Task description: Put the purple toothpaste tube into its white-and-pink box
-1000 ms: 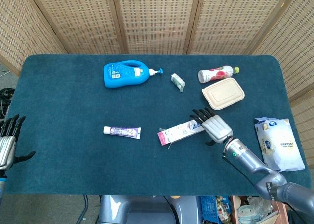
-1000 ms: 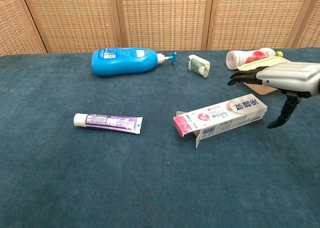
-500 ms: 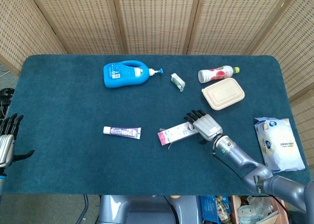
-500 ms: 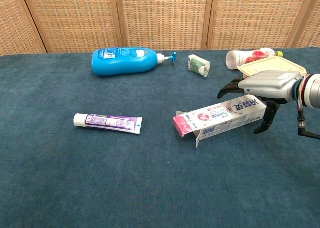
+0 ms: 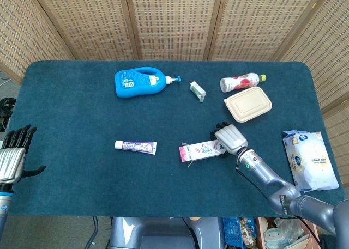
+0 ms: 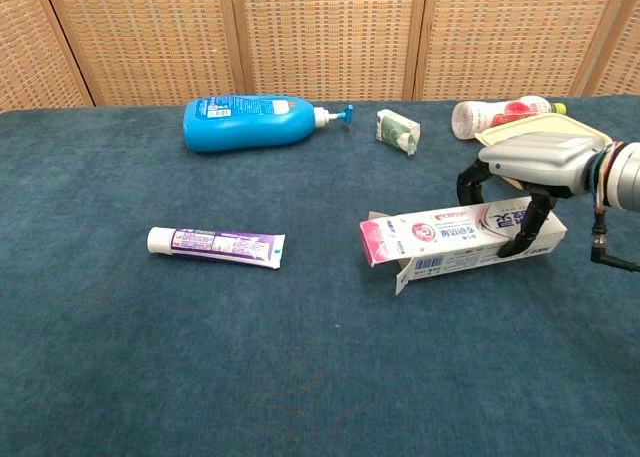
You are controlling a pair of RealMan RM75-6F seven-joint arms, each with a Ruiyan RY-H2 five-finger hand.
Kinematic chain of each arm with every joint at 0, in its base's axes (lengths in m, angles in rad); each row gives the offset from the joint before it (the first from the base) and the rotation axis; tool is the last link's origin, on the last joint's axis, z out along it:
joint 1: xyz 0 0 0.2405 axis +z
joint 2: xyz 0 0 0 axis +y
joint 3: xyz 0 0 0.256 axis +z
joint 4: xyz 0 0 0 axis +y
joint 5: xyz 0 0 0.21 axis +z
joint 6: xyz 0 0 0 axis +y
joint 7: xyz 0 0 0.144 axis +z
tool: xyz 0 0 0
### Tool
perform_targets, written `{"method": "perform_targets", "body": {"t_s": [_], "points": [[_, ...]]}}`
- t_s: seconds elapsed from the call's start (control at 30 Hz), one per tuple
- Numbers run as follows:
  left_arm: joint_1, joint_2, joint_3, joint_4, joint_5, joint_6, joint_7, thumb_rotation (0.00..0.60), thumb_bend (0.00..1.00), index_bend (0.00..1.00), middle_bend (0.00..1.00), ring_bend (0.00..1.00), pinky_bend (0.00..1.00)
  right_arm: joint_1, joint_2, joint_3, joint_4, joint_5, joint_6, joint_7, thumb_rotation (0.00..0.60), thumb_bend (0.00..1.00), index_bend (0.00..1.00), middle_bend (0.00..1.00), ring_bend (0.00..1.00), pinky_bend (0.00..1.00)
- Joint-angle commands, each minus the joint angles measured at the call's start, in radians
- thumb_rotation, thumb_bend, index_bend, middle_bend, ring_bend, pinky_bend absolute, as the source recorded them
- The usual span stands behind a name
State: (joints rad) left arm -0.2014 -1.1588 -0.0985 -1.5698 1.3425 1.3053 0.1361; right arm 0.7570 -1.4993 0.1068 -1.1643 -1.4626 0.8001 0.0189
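From the head view, the right hand [image 5: 228,138] is gripping the box [image 5: 200,151] at its right end on the counter [image 5: 71,107]; the tube [image 5: 136,146] is lying well left of the box, and the left hand [image 5: 13,159] is hovering open far left of it. From the chest view, the hand [image 6: 530,167] is clamping over the box [image 6: 455,236], its open pink flap facing the tube [image 6: 216,244].

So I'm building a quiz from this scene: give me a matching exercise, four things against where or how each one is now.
Things:
1. tube
2. box
3. blue bottle
4. left hand

States:
A. lying on its side at the table's far edge
B. gripped at one end by the right hand
C. open, holding nothing
D. lying alone, left of the box

Pairs: 1-D, 2-B, 3-A, 4-C
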Motion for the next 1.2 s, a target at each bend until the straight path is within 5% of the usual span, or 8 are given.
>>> {"method": "perform_targets", "body": {"t_s": [0.03,0.37,0.53,1.2], "points": [[-0.063,0.015,-0.003,0.011,0.08,-0.034,0.024,0.6,0.04,0.0,0.0,0.0,0.03,-0.027,0.06,0.005,-0.057,-0.009,0.06,0.031,0.6,0.16,0.47,0.5,0.24,0.21],[-0.245,-0.038,-0.023,0.071,0.155,-0.211,0.052,0.6,0.08,0.06,0.0,0.02,0.17,-0.084,0.183,0.007,-0.179,0.011,0.149,0.002,0.6,0.17,0.47,0.5,0.24,0.21],[-0.368,-0.159,-0.017,0.179,0.176,-0.355,0.027,0.6,0.09,0.13,0.01,0.06,0.19,-0.12,0.25,0.001,-0.228,0.024,0.187,-0.023,0.6,0.17,0.46,0.5,0.24,0.21],[-0.51,-0.401,-0.039,0.319,-0.001,-0.53,0.155,0.6,0.19,0.26,0.11,0.15,0.31,-0.152,0.294,-0.01,-0.223,0.027,0.204,0.026,0.6,0.19,0.46,0.5,0.24,0.21]]}}
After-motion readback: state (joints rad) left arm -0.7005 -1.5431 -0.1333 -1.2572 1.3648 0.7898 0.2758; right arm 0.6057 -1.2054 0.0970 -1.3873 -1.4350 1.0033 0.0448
